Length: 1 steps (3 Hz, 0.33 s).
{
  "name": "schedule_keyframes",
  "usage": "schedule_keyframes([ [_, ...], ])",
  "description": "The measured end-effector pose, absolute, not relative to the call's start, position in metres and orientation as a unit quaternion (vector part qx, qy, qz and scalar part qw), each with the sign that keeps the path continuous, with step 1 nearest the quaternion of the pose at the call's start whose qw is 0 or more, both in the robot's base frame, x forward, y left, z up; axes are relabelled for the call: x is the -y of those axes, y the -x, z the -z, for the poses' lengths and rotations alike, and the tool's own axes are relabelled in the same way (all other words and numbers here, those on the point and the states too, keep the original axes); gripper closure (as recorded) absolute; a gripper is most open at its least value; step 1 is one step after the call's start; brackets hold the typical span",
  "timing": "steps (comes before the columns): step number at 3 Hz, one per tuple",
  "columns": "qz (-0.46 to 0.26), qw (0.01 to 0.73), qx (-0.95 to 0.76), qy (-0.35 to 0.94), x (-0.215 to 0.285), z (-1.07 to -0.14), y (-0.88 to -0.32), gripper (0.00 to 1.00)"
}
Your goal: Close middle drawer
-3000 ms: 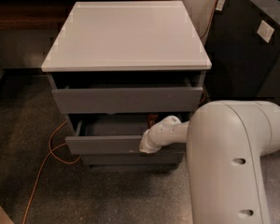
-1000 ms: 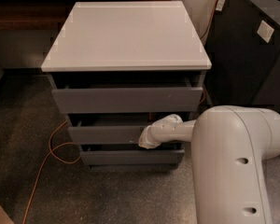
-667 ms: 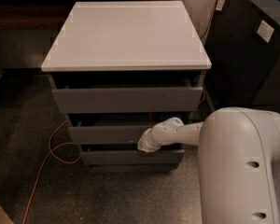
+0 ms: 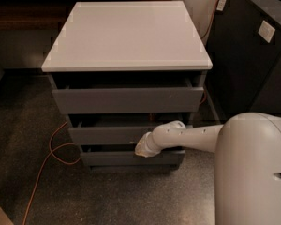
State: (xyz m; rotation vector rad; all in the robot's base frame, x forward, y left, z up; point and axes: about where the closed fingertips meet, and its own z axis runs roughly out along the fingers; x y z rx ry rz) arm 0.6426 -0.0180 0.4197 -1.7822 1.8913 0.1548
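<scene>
The middle drawer is a plain grey handleless front in a grey cabinet with a white top. It stands nearly pushed in, with a dark gap above its front. Its inside is partly visible. My gripper is at the end of the white arm, which reaches in from the right. Its tip is just in front of the right half of the middle drawer's front, at its lower edge.
The top drawer front and the bottom drawer front sit above and below. An orange cable loops on the speckled floor at the left. A dark cabinet stands to the right. My white arm fills the lower right.
The middle drawer has gone from pulled out to nearly pushed in. My gripper has now moved back from the drawer's front.
</scene>
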Motion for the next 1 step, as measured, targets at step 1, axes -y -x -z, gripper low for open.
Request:
schedule_keyframes([
  [1, -0.101, 0.263, -0.695, 0.661, 0.0092, -0.4250, -0.6237, 1.00],
])
